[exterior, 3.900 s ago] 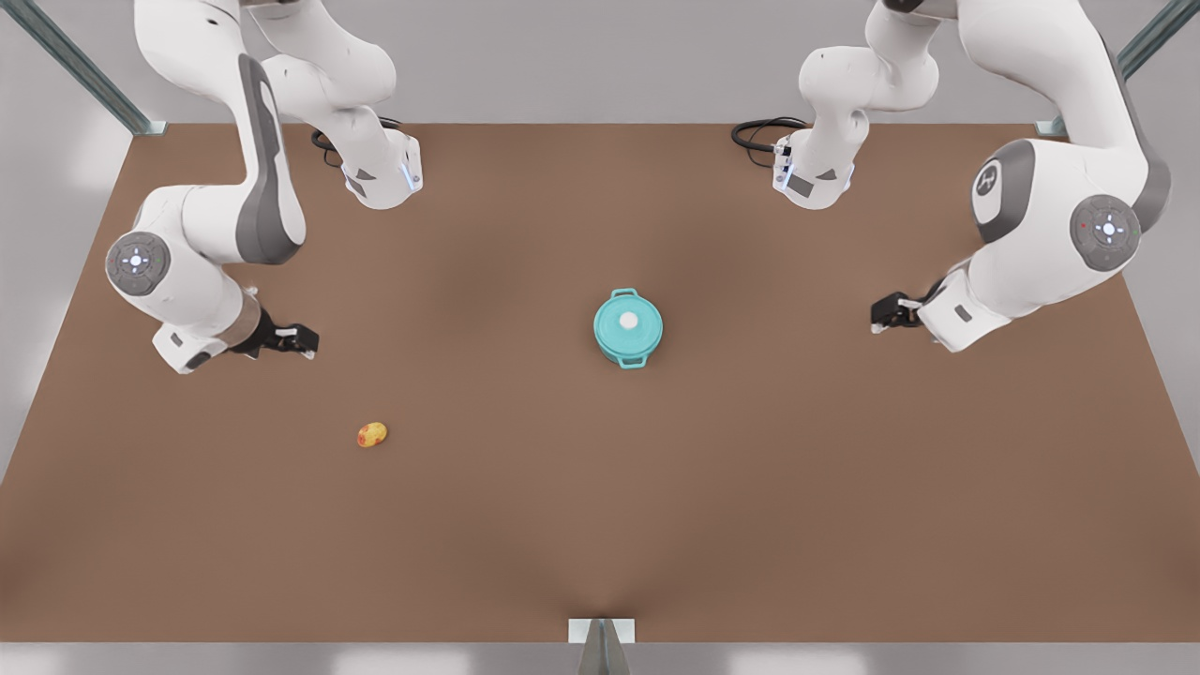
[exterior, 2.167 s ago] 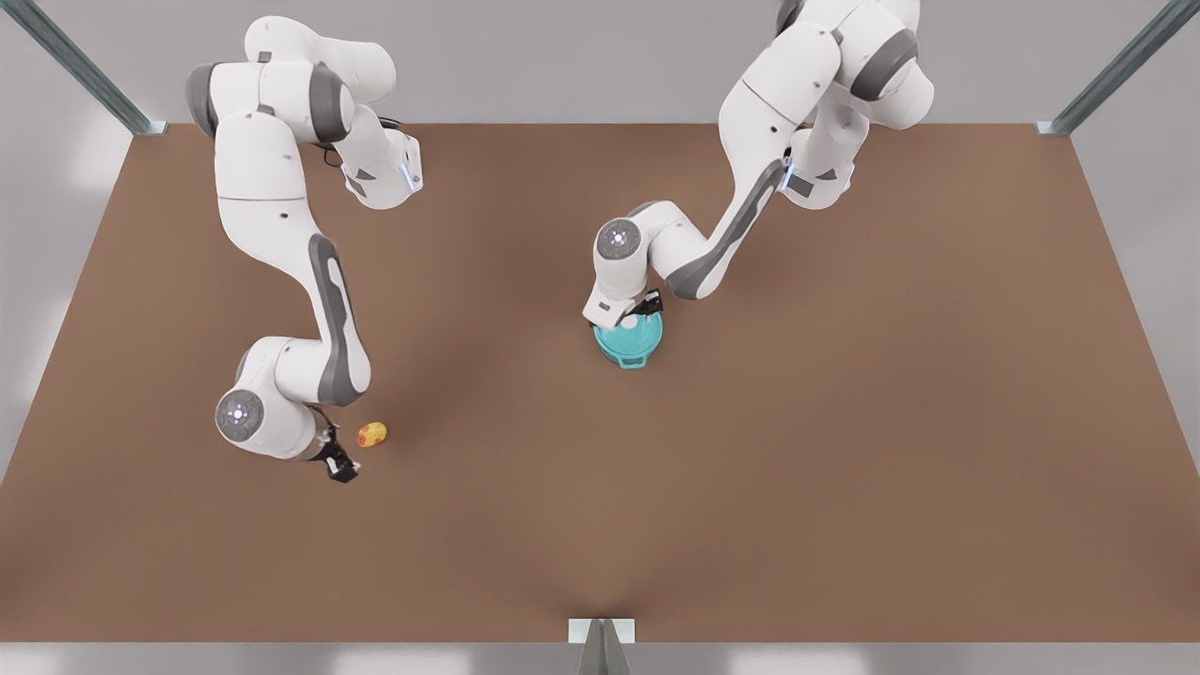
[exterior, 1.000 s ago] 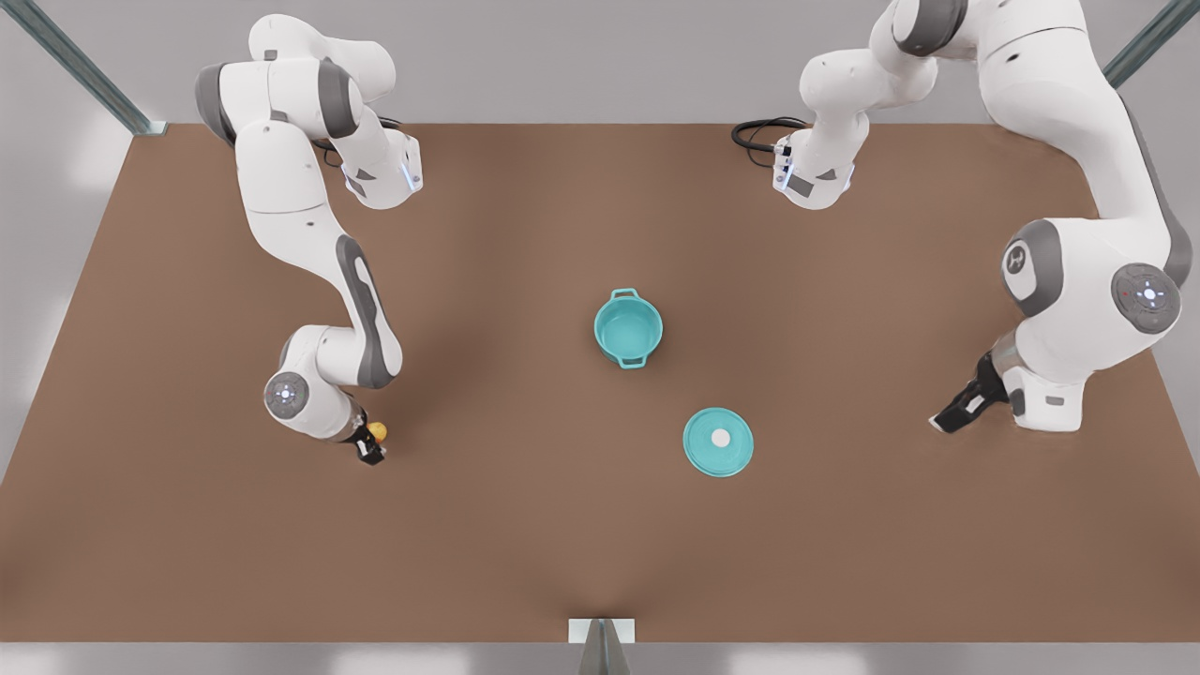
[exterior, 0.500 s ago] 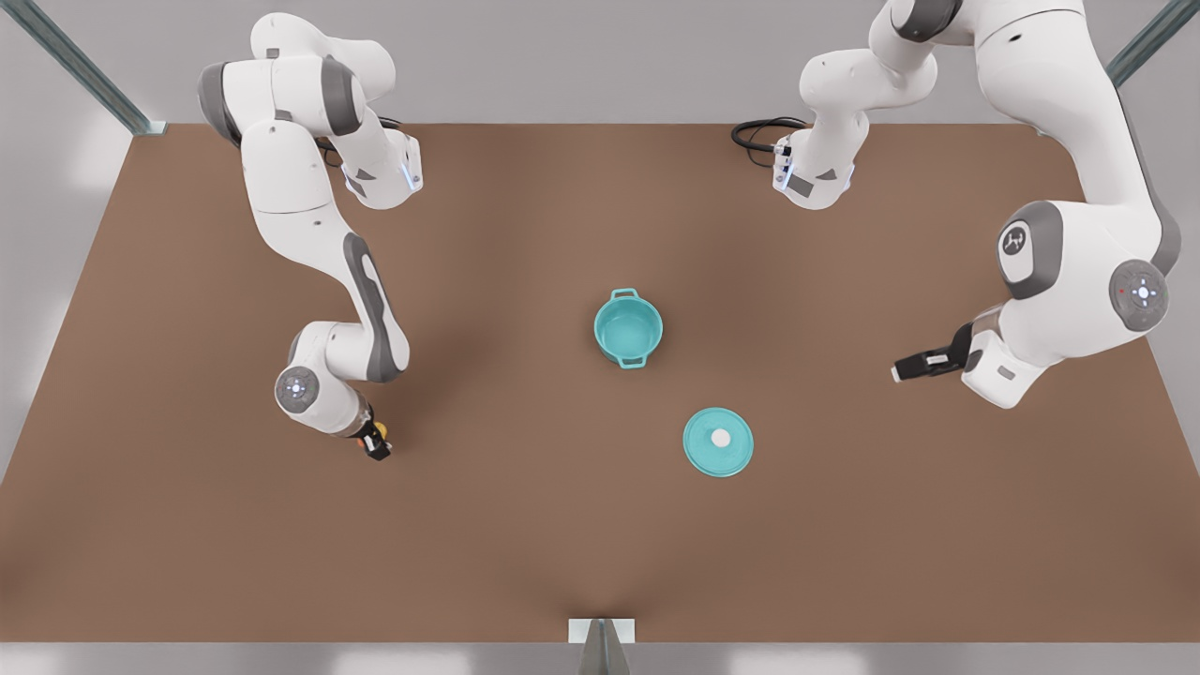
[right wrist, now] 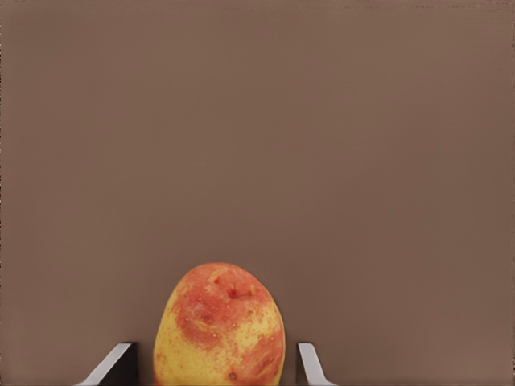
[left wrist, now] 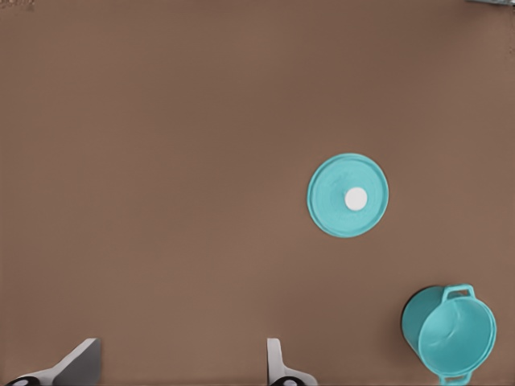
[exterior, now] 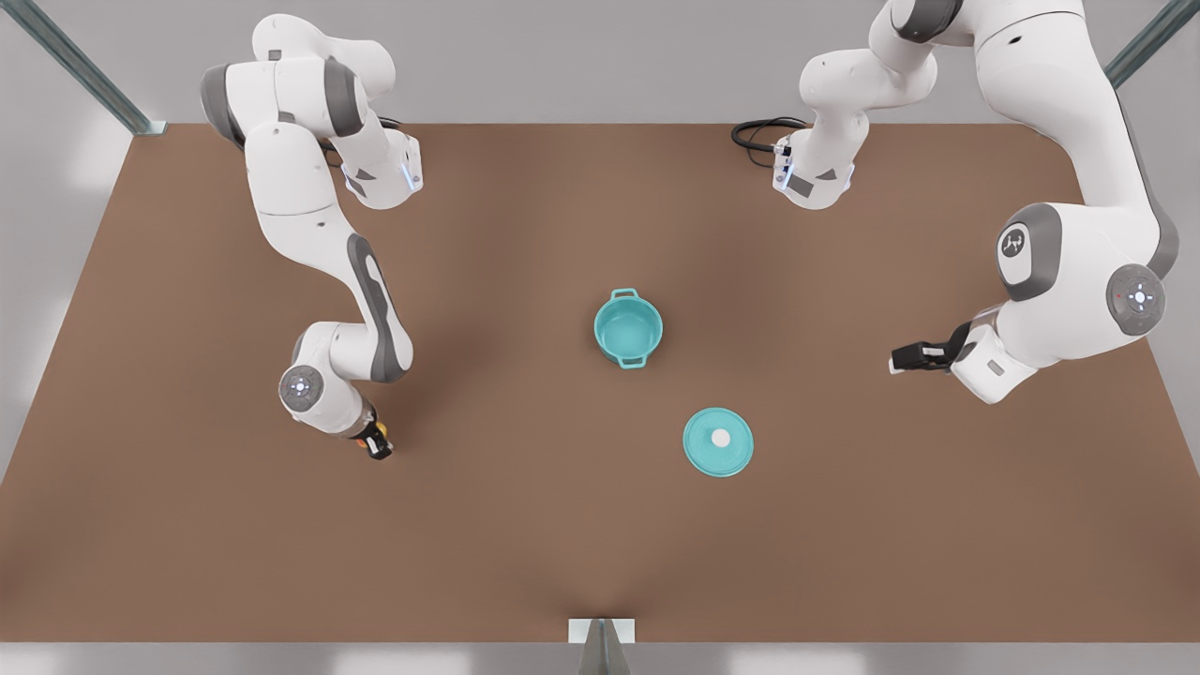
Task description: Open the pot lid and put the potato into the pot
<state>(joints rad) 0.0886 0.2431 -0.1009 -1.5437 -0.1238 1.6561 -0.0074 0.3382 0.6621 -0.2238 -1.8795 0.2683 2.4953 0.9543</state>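
Observation:
The teal pot [exterior: 628, 328] stands uncovered at the table's middle, its inside bare. Its lid [exterior: 718, 442], white knob up, lies flat on the table nearer the front edge; the left wrist view has the lid [left wrist: 348, 197] and the pot [left wrist: 449, 331] too. My right gripper [exterior: 375, 448], at the front view's left, is down over the potato [right wrist: 219, 326]. Its fingers [right wrist: 310, 366] stand on either side of the potato with small gaps, open. My left gripper [exterior: 903, 358] hovers open and holding nothing at the front view's right, well away from the lid.
Bare brown table [exterior: 525, 544] surrounds the pot and lid. The two arm bases [exterior: 382, 173] stand at the far edge with a black cable [exterior: 757, 136] beside one. A metal bracket [exterior: 600, 630] sits at the front edge.
The lid came off the pot and now lies on the table. My left arm drew back to the front view's right. My right gripper came down around the potato, covering most of it.

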